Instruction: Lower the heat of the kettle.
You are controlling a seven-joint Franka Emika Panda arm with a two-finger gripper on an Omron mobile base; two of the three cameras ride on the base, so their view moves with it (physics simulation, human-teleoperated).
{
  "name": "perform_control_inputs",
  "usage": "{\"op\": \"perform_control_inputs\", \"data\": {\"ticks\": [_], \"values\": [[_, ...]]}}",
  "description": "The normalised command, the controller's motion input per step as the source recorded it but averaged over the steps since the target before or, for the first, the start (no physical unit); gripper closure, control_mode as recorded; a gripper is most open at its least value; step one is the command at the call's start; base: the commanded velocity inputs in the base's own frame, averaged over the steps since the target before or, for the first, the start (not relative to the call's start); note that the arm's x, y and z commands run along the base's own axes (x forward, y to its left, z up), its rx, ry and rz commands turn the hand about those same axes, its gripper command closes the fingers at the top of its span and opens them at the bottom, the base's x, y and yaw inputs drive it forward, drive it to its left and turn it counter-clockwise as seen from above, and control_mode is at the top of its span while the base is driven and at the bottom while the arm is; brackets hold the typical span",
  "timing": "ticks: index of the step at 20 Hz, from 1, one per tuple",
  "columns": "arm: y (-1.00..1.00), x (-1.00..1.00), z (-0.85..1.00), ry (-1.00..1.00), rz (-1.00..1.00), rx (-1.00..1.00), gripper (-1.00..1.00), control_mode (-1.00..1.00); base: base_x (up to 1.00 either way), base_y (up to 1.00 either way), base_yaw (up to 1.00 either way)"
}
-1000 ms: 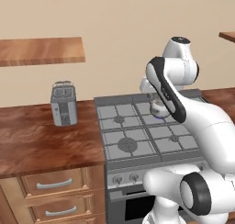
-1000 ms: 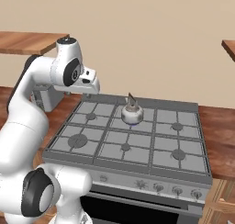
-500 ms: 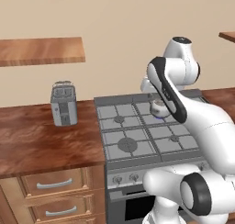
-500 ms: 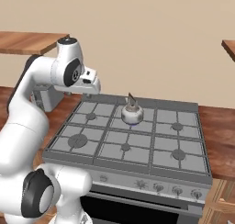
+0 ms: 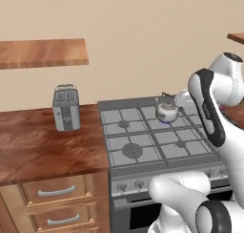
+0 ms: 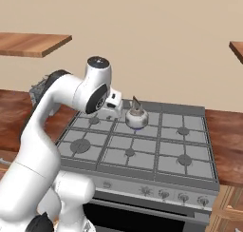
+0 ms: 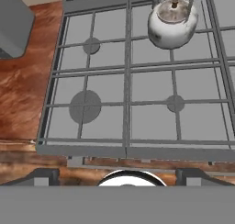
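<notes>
- In your left base view, the kettle [image 5: 167,111] sits on a rear burner of the stove [image 5: 138,143], towards the middle of the back row, with a faint blue glow under it. Its thin dark handle arches up over the lid.
- The white arm rises at the lower right and bends over the right side of the stove; the hand sits just right of the kettle, partly hidden by the forearm, so you cannot tell from here how wide the jaws stand.
- The boxy silver toaster [image 5: 66,107] stands on the wooden table [image 5: 43,146] left of the stove, well apart from the kettle. Drawers [image 5: 57,191] run below the table, and a wooden shelf [image 5: 43,53] hangs on the wall above.
- In your right base view, the kettle [image 6: 136,117] stands on the back row of the stove [image 6: 142,148], again with blue beneath it. The hand ends just left of the kettle, close to it; contact cannot be judged, and the jaws are hidden behind the wrist.
- A row of knobs [image 6: 163,194] lines the stove's front panel, well apart from the hand.
- In your hand view, the kettle [image 7: 172,25] shows at the upper right, upright on the grate, lid knob on top. The toaster [image 7: 13,28] is a grey block at the upper left, on the table [image 7: 20,99].
- The gripper [image 7: 117,178] has its two dark tips far apart at the bottom, so the jaws stand wide with nothing between them.
</notes>
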Motion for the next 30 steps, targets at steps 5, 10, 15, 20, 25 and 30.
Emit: {"op": "perform_control_inputs", "data": {"ticks": [5,10,15,20,25,30], "values": [[-0.57,-0.60,-0.52,0.00,-0.05,0.02,-1.00,-1.00,0.00,0.00,0.00],[-0.49,-0.61,-0.56,0.00,-0.01,0.02,-1.00,-1.00,0.00,0.00,0.00],[-0.34,-0.61,-0.62,0.00,-0.04,0.02,-1.00,-1.00,0.00,0.00,0.00],[-0.35,-0.43,-0.58,-0.02,-0.15,0.09,-1.00,-1.00,0.00,0.00,0.00],[-0.28,-0.20,-0.47,-0.02,-0.21,0.11,-1.00,-1.00,0.00,0.00,0.00],[-0.37,-0.02,-0.37,-0.04,-0.16,0.13,-1.00,-1.00,0.00,0.00,0.00]]}}
